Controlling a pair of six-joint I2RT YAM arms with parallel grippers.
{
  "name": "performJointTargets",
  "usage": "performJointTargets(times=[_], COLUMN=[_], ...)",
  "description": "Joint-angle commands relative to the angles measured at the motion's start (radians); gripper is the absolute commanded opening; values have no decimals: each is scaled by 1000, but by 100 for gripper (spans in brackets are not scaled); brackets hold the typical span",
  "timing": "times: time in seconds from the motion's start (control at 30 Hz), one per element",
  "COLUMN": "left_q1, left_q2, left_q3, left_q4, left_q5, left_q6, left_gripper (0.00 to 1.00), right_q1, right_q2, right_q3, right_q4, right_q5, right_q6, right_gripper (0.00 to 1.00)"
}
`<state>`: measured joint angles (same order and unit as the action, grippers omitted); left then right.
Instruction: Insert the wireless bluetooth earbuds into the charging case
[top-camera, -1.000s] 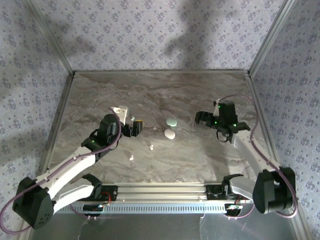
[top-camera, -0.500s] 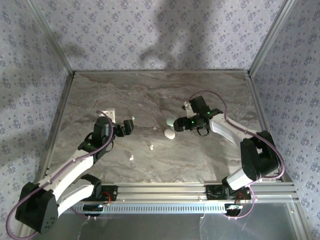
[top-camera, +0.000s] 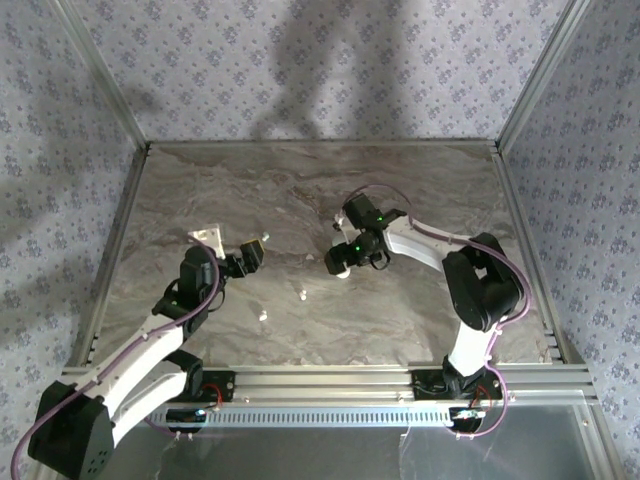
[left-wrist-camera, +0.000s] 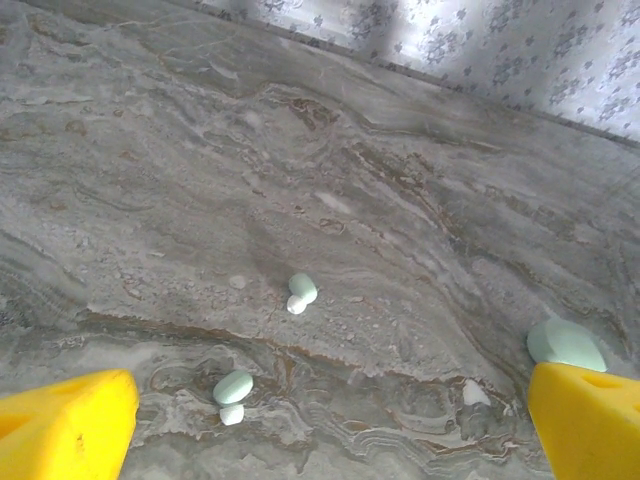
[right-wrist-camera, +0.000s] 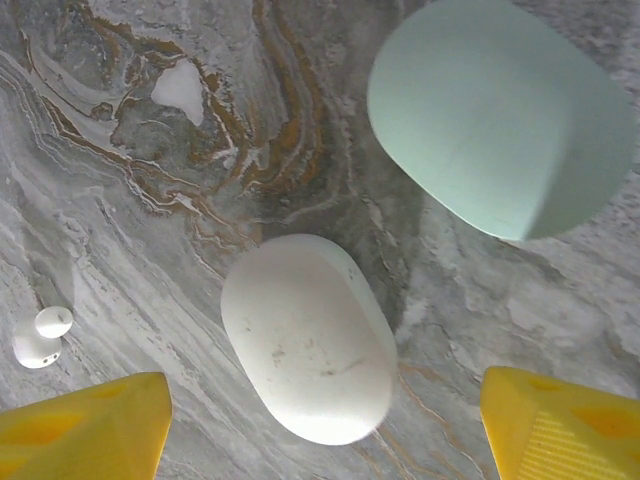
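Observation:
The charging case (right-wrist-camera: 308, 340), a smooth white oval, lies shut on the marble between the wide-apart yellow fingers of my right gripper (right-wrist-camera: 325, 430), which is open and hovers just above it. From above the charging case (top-camera: 340, 270) peeks out under the right gripper (top-camera: 343, 260). One of the earbuds (right-wrist-camera: 40, 340) lies to its lower left. Two earbuds (left-wrist-camera: 300, 292) (left-wrist-camera: 233, 392), pale with white tips, lie ahead of my open, empty left gripper (left-wrist-camera: 325, 430). From above one is a speck just beyond the left gripper (top-camera: 250, 255), which hides the other.
A pale mint oval case (right-wrist-camera: 500, 115) lies close beside the white one, and shows at the right edge of the left wrist view (left-wrist-camera: 565, 343). Patterned walls and metal posts (top-camera: 520, 100) bound the marble table (top-camera: 250, 190).
My right arm has swung left across the table and now sits over the white case. My left gripper has drawn back a little to the left. Cases and earbuds have not moved.

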<state>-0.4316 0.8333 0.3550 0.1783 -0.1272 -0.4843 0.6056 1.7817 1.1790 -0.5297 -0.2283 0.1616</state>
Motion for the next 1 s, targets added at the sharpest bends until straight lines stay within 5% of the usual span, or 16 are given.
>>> performJointTargets(times=[0.0,0.37,0.97], left_q1=[5,5,5], left_q2=[-21,-22,-11], left_q3=[5,7,18], left_q4=[27,23,17], left_q5=[8,17,50], left_q6=[-14,-19,-23], left_gripper=[100,100,100], right_q1=[26,75,106], right_q2=[32,58,128], right_q3=[61,82,170], right_q4=[-66,-110,-158], right_q5=[24,1,197], right_q6=[-26,-15,-8], right_gripper=[83,78,68])
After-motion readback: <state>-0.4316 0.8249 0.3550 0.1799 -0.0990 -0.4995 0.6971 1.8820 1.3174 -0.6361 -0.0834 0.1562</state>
